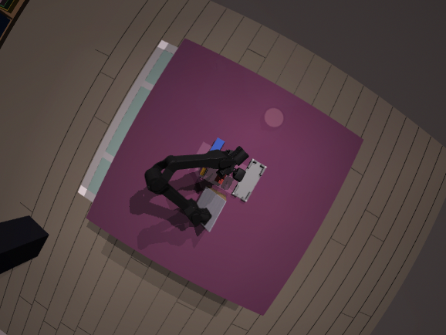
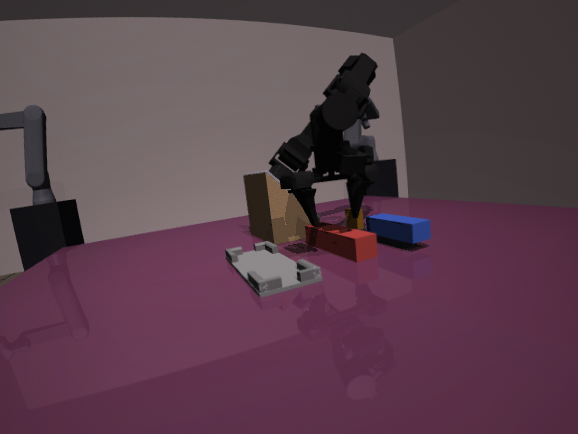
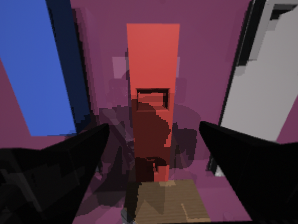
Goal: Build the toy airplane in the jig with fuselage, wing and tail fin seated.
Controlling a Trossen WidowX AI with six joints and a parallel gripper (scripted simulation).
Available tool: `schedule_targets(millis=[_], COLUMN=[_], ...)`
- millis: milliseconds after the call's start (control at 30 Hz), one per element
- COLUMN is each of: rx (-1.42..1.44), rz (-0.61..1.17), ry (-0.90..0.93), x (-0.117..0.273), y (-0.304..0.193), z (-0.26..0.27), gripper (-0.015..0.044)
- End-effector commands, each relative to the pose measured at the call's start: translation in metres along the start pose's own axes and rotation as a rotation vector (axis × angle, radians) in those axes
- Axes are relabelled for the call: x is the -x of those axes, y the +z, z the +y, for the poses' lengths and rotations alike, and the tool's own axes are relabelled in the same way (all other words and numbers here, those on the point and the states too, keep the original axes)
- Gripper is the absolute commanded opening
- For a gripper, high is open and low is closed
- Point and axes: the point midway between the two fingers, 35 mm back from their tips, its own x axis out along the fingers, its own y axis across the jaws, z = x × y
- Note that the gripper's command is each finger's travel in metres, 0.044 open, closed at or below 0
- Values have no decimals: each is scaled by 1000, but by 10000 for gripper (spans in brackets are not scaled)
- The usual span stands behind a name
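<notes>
The red fuselage (image 1: 221, 179) (image 2: 340, 241) (image 3: 153, 55) lies flat on the table, beside the jig, its two sockets facing up in the wrist view. The grey jig (image 1: 249, 181) (image 2: 272, 265) (image 3: 267, 90) has raised corner brackets and holds nothing. The blue wing (image 1: 217, 143) (image 2: 398, 228) (image 3: 35, 70) lies on the fuselage's other side. The small yellow tail fin (image 1: 203, 171) (image 2: 354, 224) stands behind the fuselage, partly hidden by a finger in the exterior view. My gripper (image 2: 335, 220) (image 3: 154, 126) is open and empty, low over the fuselage, its fingers on either side.
A wooden wedge with a grey sloping top (image 1: 216, 206) (image 2: 287, 222) (image 3: 167, 200) stands near the fuselage's end and the jig, with the arm's base on it. The arm hides part of the group in the top view.
</notes>
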Motion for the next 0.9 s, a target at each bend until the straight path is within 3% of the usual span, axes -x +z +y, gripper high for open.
schedule_targets(millis=[0,867], rx=[-7,-7], rz=[4,5], ry=[7,10], x=[-8,-47], y=[-2,-3], z=[0,2], gripper=[440,440])
